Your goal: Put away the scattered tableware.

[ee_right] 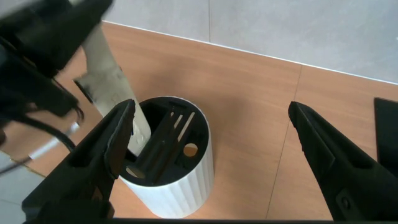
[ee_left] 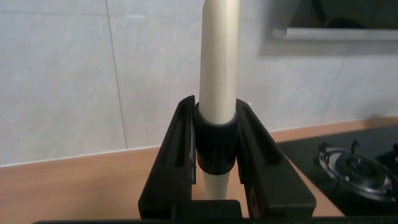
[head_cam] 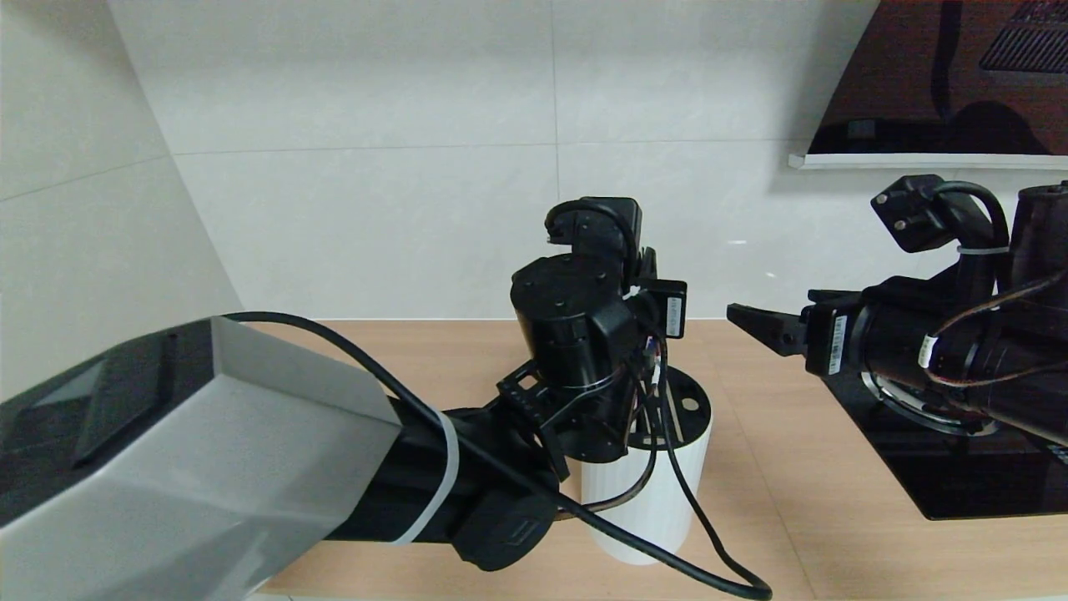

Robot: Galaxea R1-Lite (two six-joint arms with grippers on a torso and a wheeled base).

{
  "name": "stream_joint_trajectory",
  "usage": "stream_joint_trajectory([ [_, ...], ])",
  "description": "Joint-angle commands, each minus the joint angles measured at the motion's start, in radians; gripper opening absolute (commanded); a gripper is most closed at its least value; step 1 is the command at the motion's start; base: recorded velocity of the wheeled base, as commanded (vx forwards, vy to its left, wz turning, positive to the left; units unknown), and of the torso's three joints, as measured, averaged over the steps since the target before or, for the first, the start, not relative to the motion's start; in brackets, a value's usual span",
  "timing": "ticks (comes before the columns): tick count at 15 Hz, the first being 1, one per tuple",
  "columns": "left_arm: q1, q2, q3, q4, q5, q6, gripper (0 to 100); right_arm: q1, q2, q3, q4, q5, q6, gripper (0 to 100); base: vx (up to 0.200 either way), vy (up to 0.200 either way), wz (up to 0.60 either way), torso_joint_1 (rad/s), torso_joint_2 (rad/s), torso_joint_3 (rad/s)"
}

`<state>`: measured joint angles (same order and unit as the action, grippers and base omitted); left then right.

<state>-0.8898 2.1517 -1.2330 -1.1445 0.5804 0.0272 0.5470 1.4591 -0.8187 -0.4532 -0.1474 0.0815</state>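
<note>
Holder: one white ribbed holder (head_cam: 647,501) stands on the wooden table (head_cam: 793,501), just beside the black stove (head_cam: 959,467).
Holder top: a black insert (ee_right: 165,146) with a few long slots and a couple of round holes.
What's in it: one utensil (ee_right: 109,74) with a cream handle. Its low end dips into the holder's top on the side toward the left arm (head_cam: 576,334), and the rest leans out at a tilt.
Left claw: left claw (ee_left: 216,109) is clamped on the utensil, fingers (ee_left: 186,143) pressed on a black collar round the handle, right above the holder.
Right claw: right claw (ee_right: 211,111) is spread wide with nothing in it. It's off to the holder's side, over the edge of the stove.
Count: 1 holder, 1 utensil, 2 claws, 1 stove with one burner ring (ee_left: 357,168) I can make out.
Hard to see: the utensil's working end is down inside the holder, so no idea if it's a spoon, a spatula or something else. Can't tell which slot it sits in either, since a right claw finger (ee_right: 112,143) covers that spot. From the head camera the left arm hides most of the holder's top.
Background: white tiled wall (head_cam: 375,209), with a dark hood (head_cam: 943,83) up over the stove, cut off at the picture's edge.
</note>
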Motion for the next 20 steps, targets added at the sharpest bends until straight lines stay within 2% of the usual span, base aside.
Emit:
stream_joint_trajectory([
  [1,-0.001,0.011,0.012,-0.001,0.001,-0.004,0,0.001,0.003,0.0,0.001,0.0,0.0,100,0.0,0.0,0.0,0.0,0.0,0.0],
  [7,-0.02,0.063,0.038,-0.003,0.001,-0.02,0,0.001,0.004,0.0,0.001,0.0,0.0,100,0.0,0.0,0.0,0.0,0.0,0.0],
  [20,-0.031,0.112,0.136,-0.024,0.007,-0.021,0,0.002,0.004,0.012,-0.001,0.002,-0.002,100,0.0,0.0,0.0,0.0,0.0,0.0],
])
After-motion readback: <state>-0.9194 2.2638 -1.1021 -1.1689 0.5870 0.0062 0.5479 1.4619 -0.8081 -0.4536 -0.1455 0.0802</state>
